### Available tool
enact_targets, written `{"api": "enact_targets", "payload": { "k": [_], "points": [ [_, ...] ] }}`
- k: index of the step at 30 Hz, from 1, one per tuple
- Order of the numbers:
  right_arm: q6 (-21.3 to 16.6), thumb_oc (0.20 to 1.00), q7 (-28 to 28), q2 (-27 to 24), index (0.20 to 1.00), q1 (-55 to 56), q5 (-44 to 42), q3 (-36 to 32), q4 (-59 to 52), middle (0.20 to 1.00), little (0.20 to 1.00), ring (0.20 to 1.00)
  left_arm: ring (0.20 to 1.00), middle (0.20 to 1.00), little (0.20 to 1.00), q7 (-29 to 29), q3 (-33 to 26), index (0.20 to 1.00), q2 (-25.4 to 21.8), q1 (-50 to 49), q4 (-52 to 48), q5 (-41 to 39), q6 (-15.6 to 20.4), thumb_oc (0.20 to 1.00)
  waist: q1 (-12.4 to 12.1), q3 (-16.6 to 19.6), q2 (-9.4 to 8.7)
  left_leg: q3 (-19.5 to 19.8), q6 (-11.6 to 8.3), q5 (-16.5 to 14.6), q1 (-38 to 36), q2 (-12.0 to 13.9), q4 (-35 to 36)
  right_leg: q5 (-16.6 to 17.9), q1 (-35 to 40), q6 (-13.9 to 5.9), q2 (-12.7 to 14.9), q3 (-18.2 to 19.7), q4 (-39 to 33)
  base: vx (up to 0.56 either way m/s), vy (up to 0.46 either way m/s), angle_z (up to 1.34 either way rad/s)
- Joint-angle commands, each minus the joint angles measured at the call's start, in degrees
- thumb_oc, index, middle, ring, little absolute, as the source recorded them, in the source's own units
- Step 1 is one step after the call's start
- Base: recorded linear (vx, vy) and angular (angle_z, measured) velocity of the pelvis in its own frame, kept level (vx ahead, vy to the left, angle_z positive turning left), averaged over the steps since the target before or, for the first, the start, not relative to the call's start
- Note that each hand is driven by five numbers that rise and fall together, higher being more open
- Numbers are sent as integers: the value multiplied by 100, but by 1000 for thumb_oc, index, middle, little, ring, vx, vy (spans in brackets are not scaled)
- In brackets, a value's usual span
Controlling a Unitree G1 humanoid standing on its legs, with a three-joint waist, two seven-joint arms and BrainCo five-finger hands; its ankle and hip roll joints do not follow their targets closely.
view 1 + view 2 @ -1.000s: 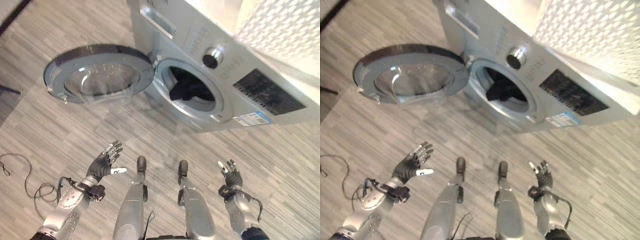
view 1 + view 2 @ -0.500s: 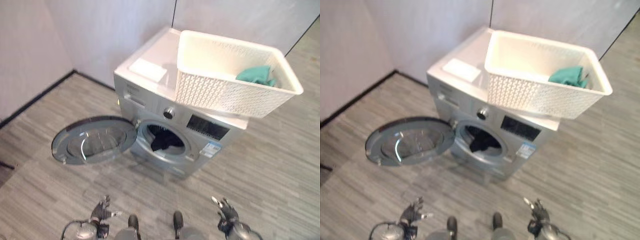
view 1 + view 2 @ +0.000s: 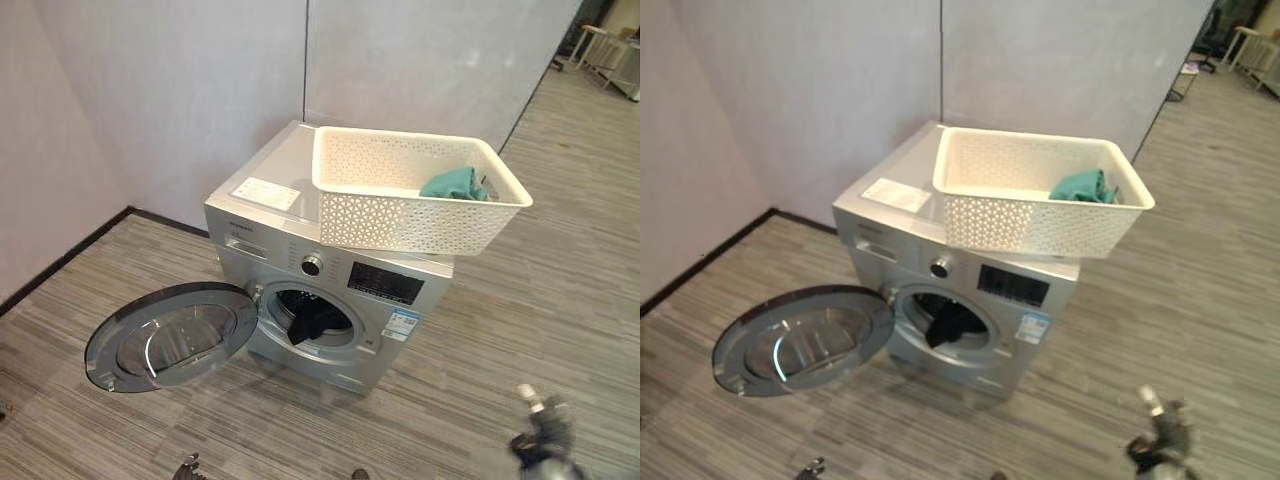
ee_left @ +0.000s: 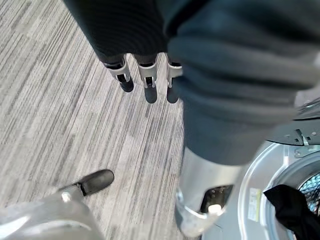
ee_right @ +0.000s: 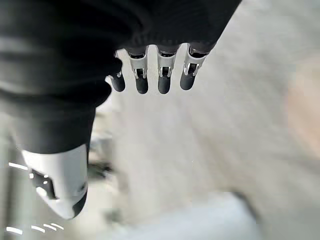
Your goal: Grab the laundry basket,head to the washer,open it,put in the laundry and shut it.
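From the left eye, the white basket (image 3: 410, 205) sat on top of the washer (image 3: 325, 290), overhanging its front right corner. Its lattice plastic walls looked stiff and light, so the solid rim at the two short ends seemed the place to grip. A teal cloth (image 3: 455, 184) lay crumpled inside, soft and limp, likely easy to pinch anywhere. The round door (image 3: 170, 335), a grey ring around clear glass, hung wide open over the striped wood-look floor (image 3: 520, 350).

From the right eye, a dark garment (image 3: 950, 325) drooped at the drum mouth.

At the left wrist, the left hand (image 4: 145, 82) held nothing, fingers straight.

At the right wrist, the right hand (image 5: 150, 75) was likewise empty, fingers extended.
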State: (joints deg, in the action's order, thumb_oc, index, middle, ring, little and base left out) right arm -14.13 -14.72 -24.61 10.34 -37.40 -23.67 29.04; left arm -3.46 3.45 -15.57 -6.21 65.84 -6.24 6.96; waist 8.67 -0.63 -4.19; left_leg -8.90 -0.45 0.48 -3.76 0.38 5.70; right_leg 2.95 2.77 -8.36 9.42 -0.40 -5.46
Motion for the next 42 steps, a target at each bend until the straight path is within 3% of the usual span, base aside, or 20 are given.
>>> {"api": "enact_targets", "payload": {
  "k": [1,3,4,5,7,8,10,11,13,14,17,18,19,23,31,42],
  "points": [
    [-576,1000,-411,-897,1000,-662,395,-449,-268,1000,1000,1000,1000,1000,1000,134,78,1000,-33,409,109,103,3,1000,-212,-195,146,48,-66,-904,-188,313,-544,-31,-530,-318,125,-72,416,0,0,0],
    [-594,1000,-720,-1625,1000,-988,834,-729,-661,1000,1000,1000,1000,1000,1000,203,194,1000,-57,439,92,119,-42,1000,-275,-192,114,100,-92,-899,-162,343,-559,-73,-512,-291,107,-111,406,32,-32,3],
    [-582,1000,-735,-1635,1000,-994,850,-733,-669,1000,1000,1000,1000,1000,1000,204,197,1000,-45,445,90,117,-46,1000,-275,-198,127,103,-93,-901,-162,346,-562,-75,-511,-290,105,-115,408,38,-46,3],
    [-570,1000,-787,-2042,1000,-1201,1106,-769,-1015,1000,1000,1000,1000,1000,1000,229,272,1000,-82,462,80,161,-69,1000,-332,-196,101,136,-114,-892,-143,368,-567,-107,-495,-269,91,-147,396,0,0,0],
    [-534,1000,-792,-2316,1000,-1338,1242,-740,-1104,1000,1000,1000,1000,1000,1000,255,314,1000,-99,461,81,164,-72,1000,-370,-192,78,148,-128,-887,-133,378,-572,-119,-477,-259,80,-168,383,19,-46,4],
    [-390,1000,-645,-2967,1000,-1724,1396,-497,-973,1000,1000,1000,1000,1000,1000,326,469,1000,-125,430,36,173,-71,1000,-463,-196,19,167,-160,-864,-109,407,-575,-125,-460,-242,64,-214,352,15,-70,1],
    [-199,1000,-344,-3685,1000,-2301,1520,89,-650,1000,1000,1000,1000,1000,1000,429,632,1000,-145,406,41,156,-65,1000,-559,-198,-66,168,-201,-833,-86,443,-577,-125,-444,-226,47,-247,319,4,-55,6],
    [-212,1000,-337,-3721,1000,-2400,1508,177,-590,1000,1000,1000,1000,1000,1000,430,607,1000,-125,402,41,153,-64,1000,-537,-201,-47,163,-202,-835,-89,444,-576,-124,-444,-226,45,-242,317,0,-33,11],
    [2,1000,144,-4231,1000,-3177,1547,1159,-278,1000,1000,1000,1000,1000,1000,482,700,1000,-157,393,79,145,-69,1000,-597,-214,-120,155,-236,-809,-79,483,-585,-117,-428,-206,28,-254,282,2,-39,11],
    [293,1000,546,-4629,1000,-4151,1729,2261,184,1000,1000,1000,1000,1000,1000,514,793,1000,-241,424,90,51,-69,1000,-712,-241,-228,150,-268,-786,-50,506,-612,-113,-419,-182,7,-276,250,2,-35,6],
    [462,1000,741,-4785,1000,-4918,1950,3098,410,1000,1000,1000,1000,1000,1000,535,741,1000,-240,432,101,-5,-63,1000,-673,-261,-232,132,-285,-780,-42,524,-627,-112,-421,-167,-6,-275,244,0,-22,5],
    [702,1000,986,-5029,1000,-6078,2473,4399,783,1000,1000,1000,1000,1000,1000,544,702,1000,-286,439,91,-134,-63,1000,-703,-283,-287,123,-315,-762,-9,559,-647,-124,-426,-142,-38,-287,224,30,-50,5],
    [811,1000,1032,-4864,1000,-6906,2657,5138,1319,1000,1000,1000,1000,1000,1000,523,699,1000,-310,430,102,-220,-60,1000,-754,-306,-334,147,-334,-746,21,584,-658,-136,-408,-115,-65,-310,205,31,-68,-4],
    [1072,1000,1495,-4568,1000,-8477,3123,6765,2211,1000,1000,1000,1000,1000,1000,554,647,1000,-332,431,135,-479,-58,1000,-802,-396,-383,238,-405,-667,175,661,-688,-197,-437,-56,-138,-374,187,10,-74,22],
    [1242,1000,1846,-4205,1000,-9189,3492,7468,3706,1000,1000,1000,1000,1000,1000,636,707,1000,-343,397,234,-751,-83,1000,-946,-608,-413,432,-502,-474,398,776,-607,-269,-553,32,-266,-534,171,8,-70,15],
    [1277,1000,2735,-4919,1000,-9222,3672,8508,3263,1000,1000,1000,1000,1000,1000,862,956,1000,-272,390,-63,-782,-145,1000,-892,-704,-460,500,-566,-343,460,872,-483,-310,-604,81,-371,-625,133,12,-27,5]
  ]
}}
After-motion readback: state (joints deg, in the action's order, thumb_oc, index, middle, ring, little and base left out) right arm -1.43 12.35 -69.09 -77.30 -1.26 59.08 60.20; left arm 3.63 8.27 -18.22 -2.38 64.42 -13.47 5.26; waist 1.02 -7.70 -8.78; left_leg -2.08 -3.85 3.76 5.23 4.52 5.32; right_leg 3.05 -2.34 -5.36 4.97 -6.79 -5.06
